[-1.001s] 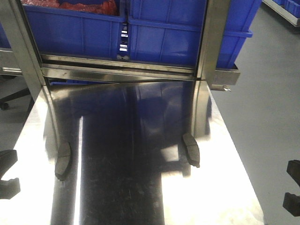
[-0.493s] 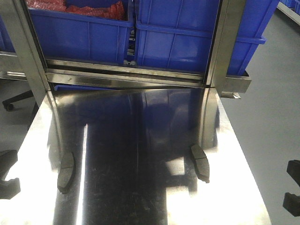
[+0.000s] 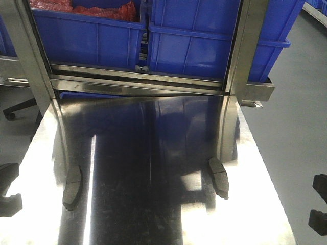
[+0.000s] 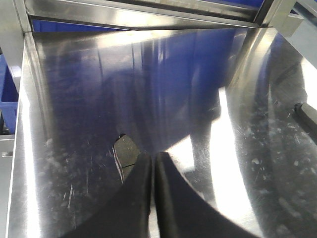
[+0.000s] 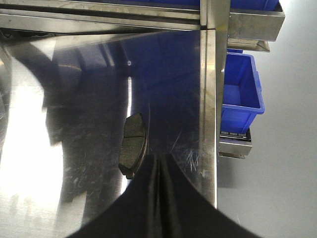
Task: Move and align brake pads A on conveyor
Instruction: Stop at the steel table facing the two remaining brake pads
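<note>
Two pads are lying on the steel surface of the conveyor, which is being shown in every view. In the front view the left pad (image 3: pixel 71 188) is lying at 8 o'clock on the conveyor and the right pad (image 3: pixel 218 176) at 4 o'clock. They are well apart, and each is running roughly lengthwise away from the robot. No other pads are being shown.

The left gripper (image 4: pixel 151 157) is being held with its fingers pressed together and nothing between them. The left pad is showing just past its tips at 11 o'clock. The right gripper (image 5: pixel 159 159) is likewise being held closed and empty, with the right pad just beside its tips at 10 o'clock.

The step in hand is being judged as the reach for a first pick. The fingers should be opened before any descent. Each pad is thin and flat, so it is best taken across its narrow width near the middle groove, with the tips brought right down to the steel. On so slick a surface a nudged pad is likely to slide or turn, so a straight, centred approach is being called for.

Two blue bins (image 3: pixel 189 51) are standing at 12 o'clock behind the conveyor's frame. Red material (image 3: pixel 97 7), too unclear to name, is lying in the left one; the right one's contents are hidden. A small bin (image 5: pixel 240 94) is sitting beside the conveyor at 3 o'clock in the right wrist view, with nothing showing inside.
</note>
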